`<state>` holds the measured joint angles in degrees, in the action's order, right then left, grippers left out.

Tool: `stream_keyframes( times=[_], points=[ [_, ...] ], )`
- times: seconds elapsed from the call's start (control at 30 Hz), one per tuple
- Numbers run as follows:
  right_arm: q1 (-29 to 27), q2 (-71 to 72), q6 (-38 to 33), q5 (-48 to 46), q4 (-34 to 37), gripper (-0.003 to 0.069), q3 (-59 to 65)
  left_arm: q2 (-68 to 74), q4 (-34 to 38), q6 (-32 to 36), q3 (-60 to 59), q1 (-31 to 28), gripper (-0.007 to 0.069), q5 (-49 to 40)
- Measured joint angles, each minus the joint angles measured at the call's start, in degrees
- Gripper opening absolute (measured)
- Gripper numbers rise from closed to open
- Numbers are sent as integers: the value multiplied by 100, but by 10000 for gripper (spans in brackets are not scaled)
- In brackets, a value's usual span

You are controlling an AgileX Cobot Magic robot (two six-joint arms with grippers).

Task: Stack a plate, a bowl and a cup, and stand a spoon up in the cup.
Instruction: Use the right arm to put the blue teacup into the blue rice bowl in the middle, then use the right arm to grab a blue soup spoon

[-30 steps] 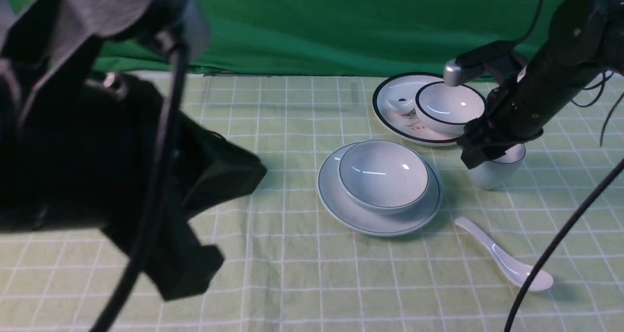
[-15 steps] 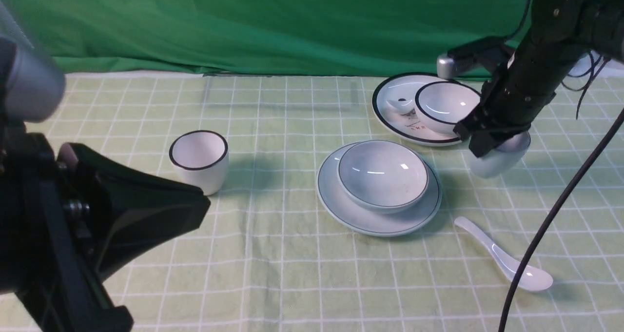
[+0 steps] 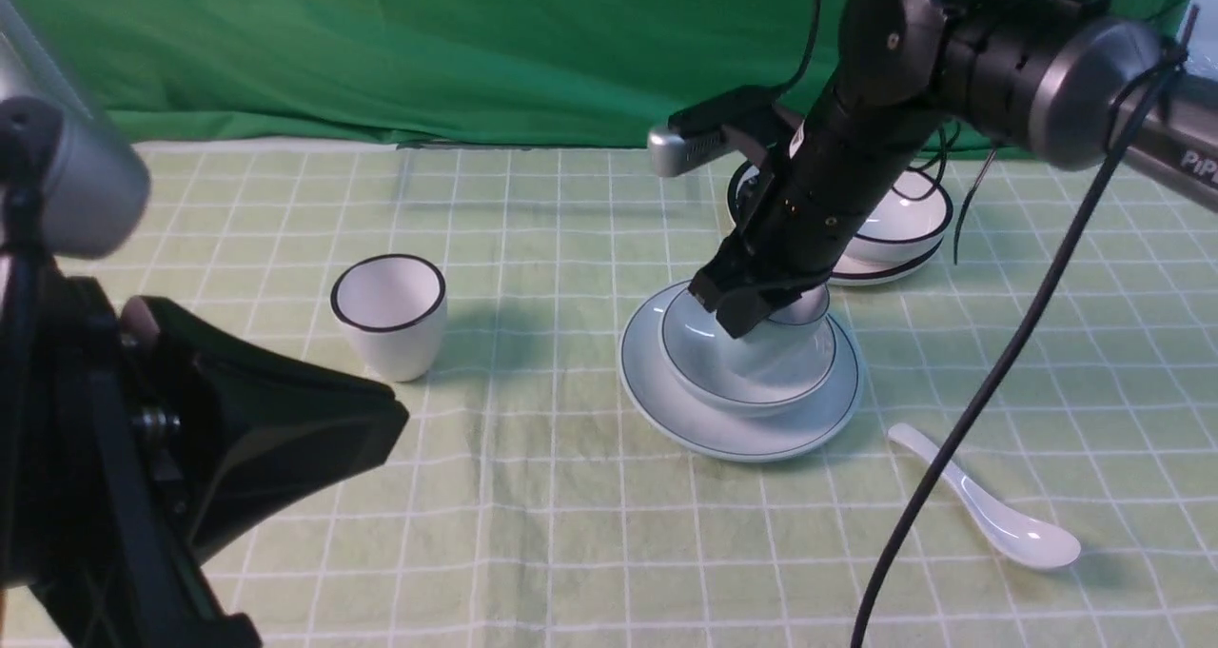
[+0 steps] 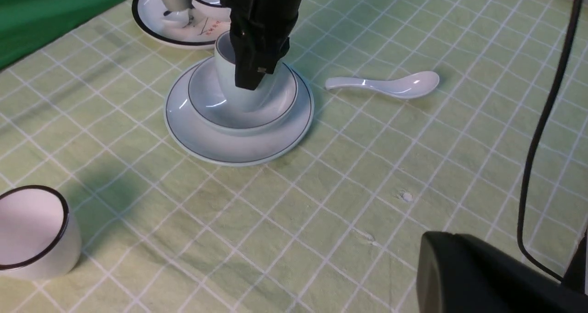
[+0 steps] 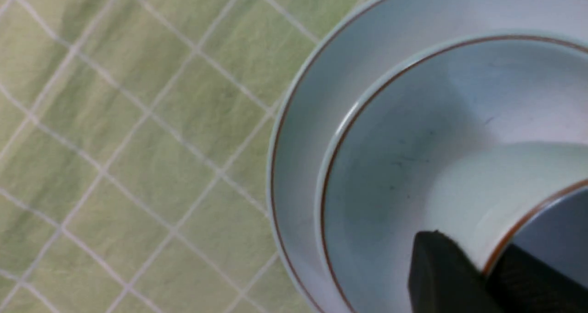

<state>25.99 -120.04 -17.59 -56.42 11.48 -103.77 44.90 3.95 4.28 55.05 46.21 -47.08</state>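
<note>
Pale blue-green cup held in the bowl by my right pincer.

Right pincer is clamped over the cup's rim, one finger inside and one outside (right wrist view shows the rim between them); cup sits low inside the bowl, slightly tilted, can't tell if its base touches. Bowl rests on the plate, stack right of the table centre. Spoon lies flat near the front right corner, apart from the plate, scoop toward the right edge. My left pincer is raised over the front left corner, holding nothing I can see; open or closed, can't tell. Black-rimmed white cup stands upright left of centre. Black-rimmed white plate with its white bowl sits by the far edge, right side, partly behind my right arm.
</note>
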Motion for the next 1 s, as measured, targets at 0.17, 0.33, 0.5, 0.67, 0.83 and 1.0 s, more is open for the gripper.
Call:
stream_keyframes(
  times=[0.17, 0.33, 0.5, 0.67, 0.83, 1.0],
  points=[
    [-5, -50, 17, 68, -21, 89, -34, 0, 6, 0, 0, 0, 1, -11],
    [0, -63, 17, 97, -84, 106, -51, 0, 6, 0, 0, 0, 1, -12],
    [0, -63, 17, 85, -89, 303, -57, 0, 6, 0, 0, 0, 1, -12],
    [0, -11, 87, -182, -89, 501, -402, 0, 6, 0, 0, 0, 1, -12],
    [-6, 407, 300, -1028, -253, 465, -1126, 0, 6, 0, 0, 0, 1, 13],
    [-125, 1367, 334, -1028, -745, 330, -528, 0, 6, 17, 0, 0, 1, 178]
  ],
)
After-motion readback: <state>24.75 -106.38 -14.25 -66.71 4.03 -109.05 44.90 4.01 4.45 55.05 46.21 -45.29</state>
